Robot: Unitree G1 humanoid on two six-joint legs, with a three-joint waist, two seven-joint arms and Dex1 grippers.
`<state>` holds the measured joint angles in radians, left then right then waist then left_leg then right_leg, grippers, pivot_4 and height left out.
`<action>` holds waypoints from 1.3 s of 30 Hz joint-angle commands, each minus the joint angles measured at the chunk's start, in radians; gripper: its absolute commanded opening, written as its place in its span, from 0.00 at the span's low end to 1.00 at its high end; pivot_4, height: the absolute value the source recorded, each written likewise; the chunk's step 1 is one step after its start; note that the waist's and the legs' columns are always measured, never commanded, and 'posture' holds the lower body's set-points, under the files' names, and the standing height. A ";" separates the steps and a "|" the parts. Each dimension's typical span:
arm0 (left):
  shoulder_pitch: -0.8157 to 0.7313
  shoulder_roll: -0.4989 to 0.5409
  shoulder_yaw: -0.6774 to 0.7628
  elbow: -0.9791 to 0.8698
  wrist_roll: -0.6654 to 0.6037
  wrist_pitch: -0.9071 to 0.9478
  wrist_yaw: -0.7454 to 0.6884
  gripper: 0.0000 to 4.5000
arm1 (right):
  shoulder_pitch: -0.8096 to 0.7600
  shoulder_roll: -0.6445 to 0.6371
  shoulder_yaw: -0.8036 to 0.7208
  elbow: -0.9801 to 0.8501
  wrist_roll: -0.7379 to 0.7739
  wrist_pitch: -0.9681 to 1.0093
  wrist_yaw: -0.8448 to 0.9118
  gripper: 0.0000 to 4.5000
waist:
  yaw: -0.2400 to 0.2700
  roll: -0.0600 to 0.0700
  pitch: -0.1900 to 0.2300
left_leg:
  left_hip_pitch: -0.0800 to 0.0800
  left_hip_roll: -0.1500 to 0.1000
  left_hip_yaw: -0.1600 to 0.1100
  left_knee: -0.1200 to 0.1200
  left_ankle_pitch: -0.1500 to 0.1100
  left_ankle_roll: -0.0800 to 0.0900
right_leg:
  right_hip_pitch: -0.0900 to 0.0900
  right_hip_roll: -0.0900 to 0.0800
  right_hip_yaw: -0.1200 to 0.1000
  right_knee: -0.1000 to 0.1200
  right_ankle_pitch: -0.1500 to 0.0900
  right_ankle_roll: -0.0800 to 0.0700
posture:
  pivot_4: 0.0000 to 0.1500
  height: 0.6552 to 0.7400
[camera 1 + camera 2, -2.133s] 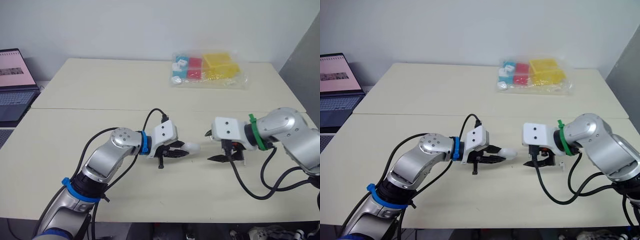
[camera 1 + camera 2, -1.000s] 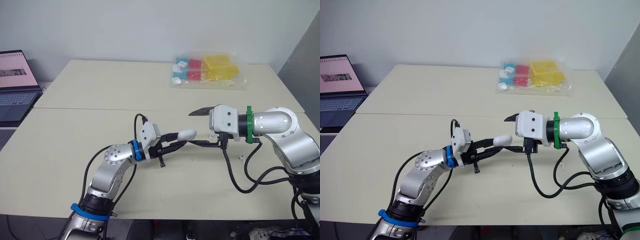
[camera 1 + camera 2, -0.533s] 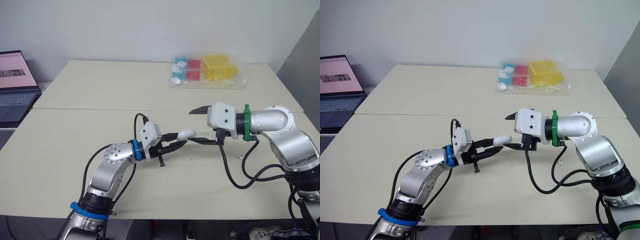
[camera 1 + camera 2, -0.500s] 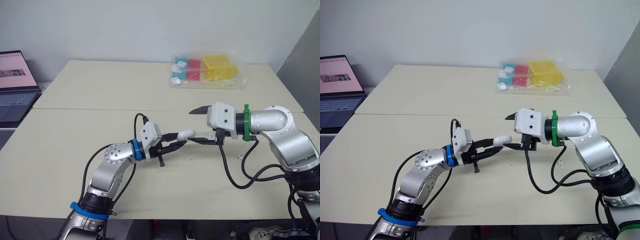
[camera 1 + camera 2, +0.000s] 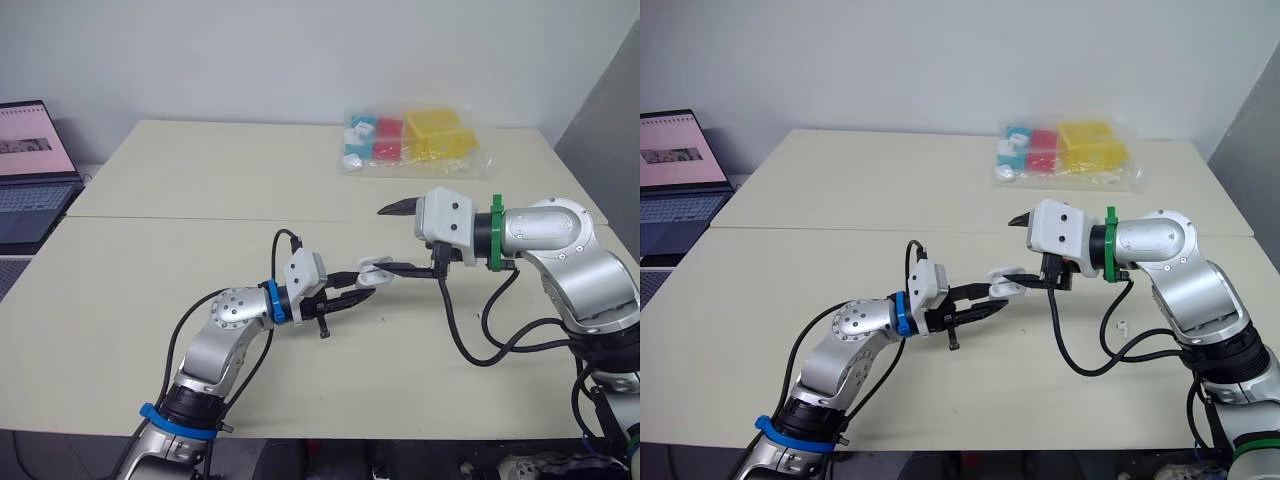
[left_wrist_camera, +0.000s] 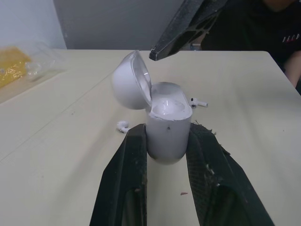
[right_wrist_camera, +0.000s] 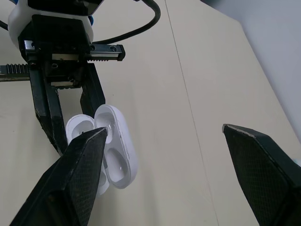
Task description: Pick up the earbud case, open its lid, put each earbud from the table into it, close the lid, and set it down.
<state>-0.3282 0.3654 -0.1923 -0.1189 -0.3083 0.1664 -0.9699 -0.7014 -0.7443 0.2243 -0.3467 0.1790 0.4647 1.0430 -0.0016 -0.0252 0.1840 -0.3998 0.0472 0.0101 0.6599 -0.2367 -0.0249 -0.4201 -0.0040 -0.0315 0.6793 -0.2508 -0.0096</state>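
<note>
My left gripper (image 5: 362, 281) is shut on the white earbud case (image 5: 372, 272) and holds it above the table's middle. The case's lid (image 6: 131, 80) stands swung open, and the case's body (image 6: 167, 123) sits between the left fingers (image 6: 134, 155). My right gripper (image 5: 390, 240) is open and faces the case from the right. Its lower finger (image 5: 405, 269) reaches close to the lid. One white earbud (image 6: 123, 125) and a second earbud (image 6: 200, 101) lie on the table beyond the case. An earbud (image 5: 1122, 325) lies under the right arm.
A clear bag of coloured boxes (image 5: 415, 140) lies at the table's far right. A laptop (image 5: 25, 170) stands off the left edge. A seam (image 5: 200, 219) crosses the table. A person in dark clothes (image 6: 282, 23) sits beyond the table's end.
The case's lid was shut half a second ago and now stands open. My right gripper has lifted slightly, and the left gripper has kept the case in place.
</note>
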 commanded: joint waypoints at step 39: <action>0.003 -0.003 0.021 -0.024 -0.004 -0.048 0.032 0.18 | 0.629 0.170 -0.476 -0.359 0.111 0.815 -0.702 0.91 | 0.001 0.001 0.001 | -0.002 0.000 -0.001 -0.004 0.000 0.000 | 0.000 -0.001 -0.002 -0.005 -0.001 0.000 | 1.00 1.00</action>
<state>-0.3110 0.3596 -0.1722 -0.1209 -0.3078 0.1409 -0.9319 -0.0748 -0.5742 -0.2156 -0.6588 0.2891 1.2768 0.3527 -0.0009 -0.0244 0.1846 -0.4017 0.0469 0.0089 0.6561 -0.2369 -0.0249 -0.4206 -0.0050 -0.0333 0.6740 -0.2514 -0.0095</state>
